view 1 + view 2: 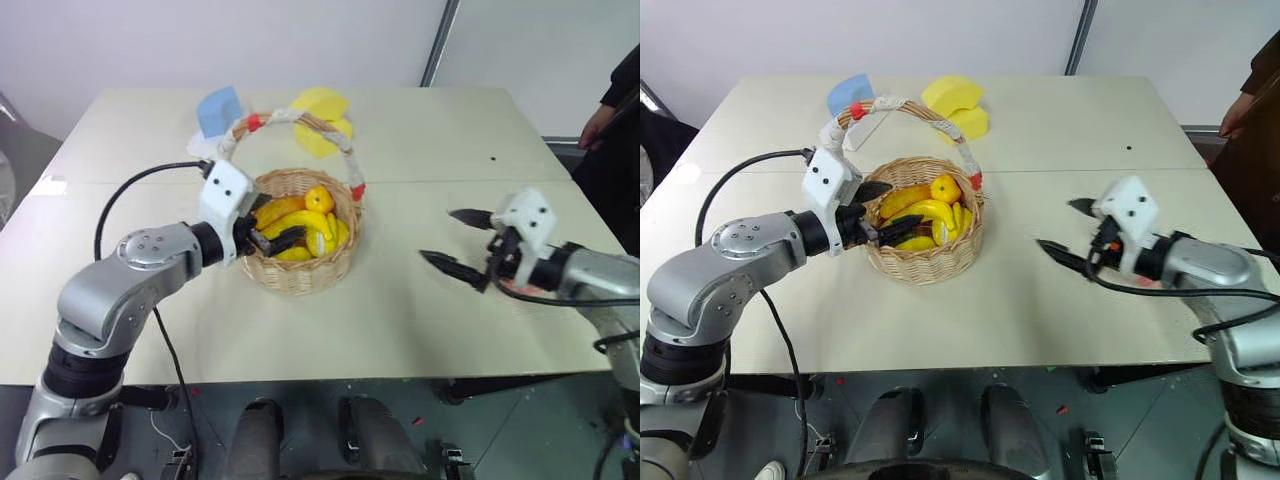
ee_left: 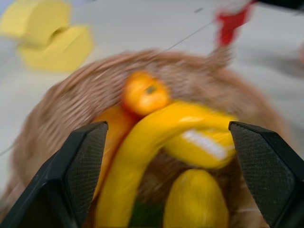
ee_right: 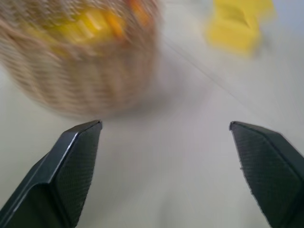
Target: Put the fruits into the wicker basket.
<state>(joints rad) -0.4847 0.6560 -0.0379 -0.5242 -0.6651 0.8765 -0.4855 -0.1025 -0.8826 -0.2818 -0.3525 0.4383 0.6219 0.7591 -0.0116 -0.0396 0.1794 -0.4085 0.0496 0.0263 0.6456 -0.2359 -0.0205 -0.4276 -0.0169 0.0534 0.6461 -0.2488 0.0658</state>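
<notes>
Wicker basket (image 1: 300, 262): table centre, holding yellow fruits (image 1: 305, 228). Left gripper (image 1: 272, 230): at the basket's 9 o'clock rim, fingers spread over the fruit, grasping nothing. Right gripper (image 1: 462, 243): 3 o'clock, well apart, released, empty. Yellow blocks (image 1: 322, 118) and blue block (image 1: 219, 109): 12 o'clock.

The right gripper (image 3: 164, 156) has its two black fingers (image 3: 71, 171) spread wide with only bare pale table (image 3: 190, 118) between them. Beyond them the wicker basket (image 3: 80, 71) stands on the table, yellow fruit (image 3: 88, 21) showing blurred over its rim. A yellow foam block (image 3: 240, 23) lies farther off, apart from the basket.
</notes>
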